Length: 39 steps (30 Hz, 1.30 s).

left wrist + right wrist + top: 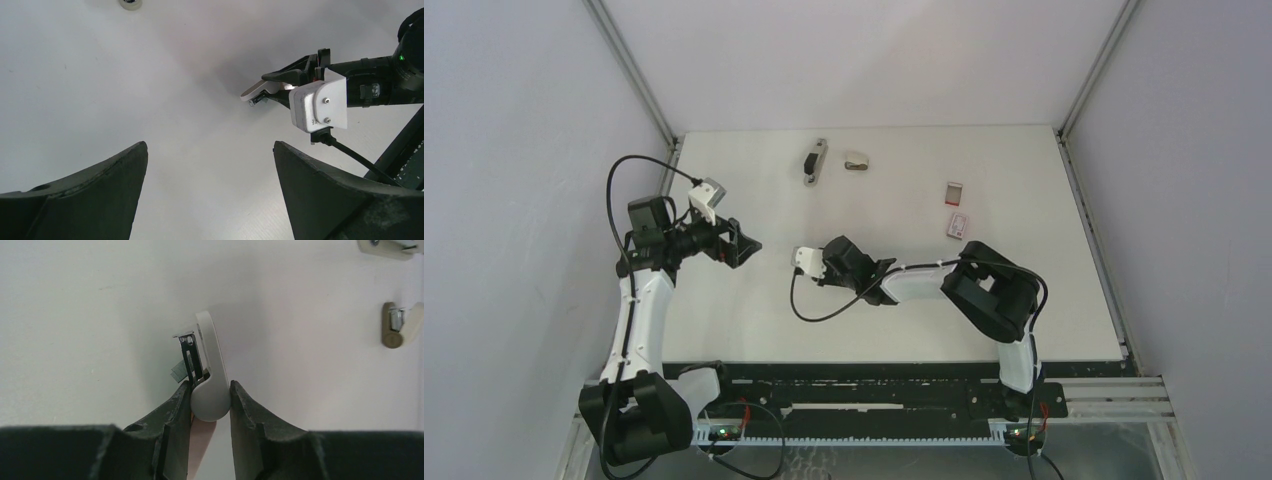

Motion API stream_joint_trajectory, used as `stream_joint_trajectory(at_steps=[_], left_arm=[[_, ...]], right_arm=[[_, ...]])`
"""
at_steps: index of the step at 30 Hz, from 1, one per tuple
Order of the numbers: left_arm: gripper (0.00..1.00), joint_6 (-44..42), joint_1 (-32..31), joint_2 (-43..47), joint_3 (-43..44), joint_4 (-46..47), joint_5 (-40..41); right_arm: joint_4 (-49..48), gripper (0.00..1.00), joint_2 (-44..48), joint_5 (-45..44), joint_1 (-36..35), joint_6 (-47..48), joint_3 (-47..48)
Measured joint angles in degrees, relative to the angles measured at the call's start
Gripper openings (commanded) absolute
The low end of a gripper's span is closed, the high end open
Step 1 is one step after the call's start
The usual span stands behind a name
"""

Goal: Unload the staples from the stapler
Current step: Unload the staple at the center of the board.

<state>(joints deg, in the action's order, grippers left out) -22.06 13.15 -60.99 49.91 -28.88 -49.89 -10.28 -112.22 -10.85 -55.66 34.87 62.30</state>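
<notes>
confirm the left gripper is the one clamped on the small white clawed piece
Not the left: the right gripper is clamped on the small white clawed piece, as the right wrist view shows. The left gripper is open and empty.

We find bare table (724, 320) between the wide-open left gripper (746, 243) and the right gripper (210, 390), though the white tool (210, 360) clamped in the latter juts into that gap. At the far edge the stapler (815, 162) and a small beige piece (856, 161) lie near each other, two small boxes (955, 190) sit well to their right, and the right arm (914, 280) bars the middle.
</notes>
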Motion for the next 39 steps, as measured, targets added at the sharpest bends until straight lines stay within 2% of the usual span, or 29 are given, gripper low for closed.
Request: stream_joint_trajectory(at_steps=[9, 17, 20, 25, 32, 35, 37, 39], left_arm=[[1.00, 0.00, 0.02, 0.00, 0.00, 0.07, -0.02], [1.00, 0.00, 0.02, 0.00, 0.00, 0.07, 0.00], [1.00, 0.04, 0.02, 0.00, 0.00, 0.15, 0.04], [1.00, 2.43, 0.02, 0.04, -1.57, 3.43, 1.79], [1.00, 5.68, 0.11, 0.81, -3.41, 7.43, 4.59], [1.00, 6.47, 0.13, 1.14, -3.48, 8.57, 4.33], [1.00, 7.02, 0.13, 1.05, -3.82, 9.53, 3.41], [1.00, 8.09, 0.13, 0.33, -4.09, 10.36, 1.46]], right_arm=[[9.01, 0.16, -0.52, 6.51, 3.58, -2.91, 4.04], [11.61, 0.16, -2.27, 4.22, 3.26, -2.43, 7.61], [9.53, 0.17, -0.52, -2.91, 1.75, 0.66, 5.77], [-1.31, 0.14, 5.14, -12.92, -0.24, 8.15, 0.26], [-7.63, 0.17, 8.48, -15.15, -0.37, 12.02, -1.62], [-10.14, 0.15, 8.90, -15.30, -0.52, 12.79, -3.69], [-6.27, 0.19, 9.22, -11.82, 0.61, 8.17, -3.34], [-0.24, 0.18, 9.90, -8.66, 1.75, 2.99, -1.09]])
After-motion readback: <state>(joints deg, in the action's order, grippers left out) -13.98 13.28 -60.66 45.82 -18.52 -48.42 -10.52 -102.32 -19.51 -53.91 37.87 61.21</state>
